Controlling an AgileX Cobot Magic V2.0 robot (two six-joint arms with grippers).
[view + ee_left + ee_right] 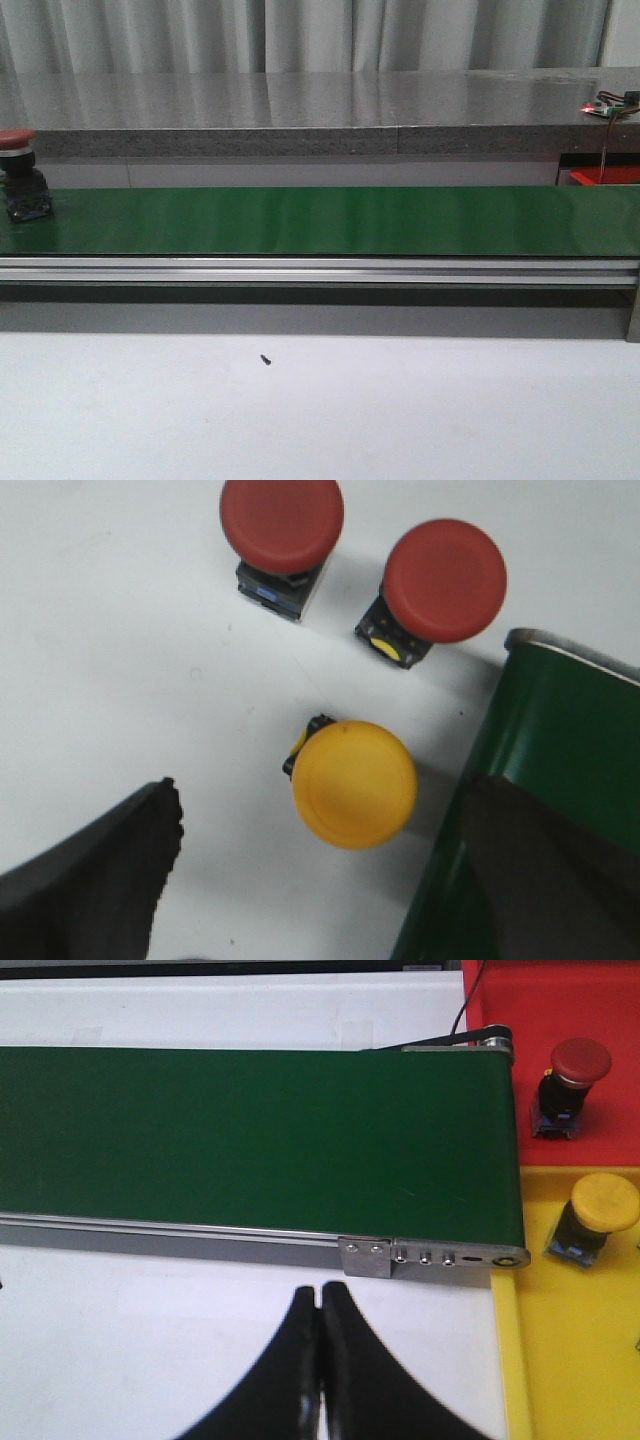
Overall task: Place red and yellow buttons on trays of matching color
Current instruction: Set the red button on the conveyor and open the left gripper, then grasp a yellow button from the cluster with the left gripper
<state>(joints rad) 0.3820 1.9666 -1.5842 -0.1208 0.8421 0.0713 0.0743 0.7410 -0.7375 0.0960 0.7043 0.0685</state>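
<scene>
Spread wide, my left gripper (320,880) hangs above the yellow button (354,783); I'd centre on its cap, clear of the green belt (560,750). My right gripper (320,1360) waits clenched and empty.

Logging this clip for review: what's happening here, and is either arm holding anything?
Neither arm holds anything. The left gripper hangs open over a yellow button, with two red buttons nearby on the white table beside the belt's end. Another red button sits on the green conveyor belt at its left end. The right gripper is shut and empty near the belt's other end, where the red tray and yellow tray each already hold one matching button.
</scene>
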